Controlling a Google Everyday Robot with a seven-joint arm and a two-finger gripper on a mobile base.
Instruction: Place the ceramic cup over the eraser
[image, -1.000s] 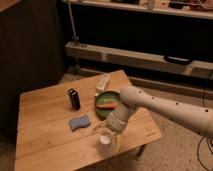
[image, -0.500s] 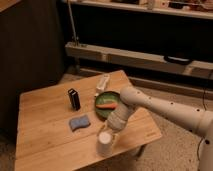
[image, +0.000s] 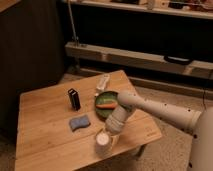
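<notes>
The small plain white ceramic cup (image: 102, 140) stands on the light wooden table (image: 45, 145), near the front edge and not far from the front right corner. The two-finger gripper (image: 104, 136) is down over the cup and clenched on it, at the end of the white arm (image: 160, 112) that reaches in from the right. The small black rectangular eraser (image: 74, 99) stands upright near the table's middle, well apart from the cup. The flat wavy blue pad (image: 79, 122) lies between them. A green plate (image: 98, 111) holding an orange piece (image: 106, 105) sits just right of the eraser, and a flat white bar (image: 102, 81) lies near the back edge. Bare wood spreads over the left and front-left.
</notes>
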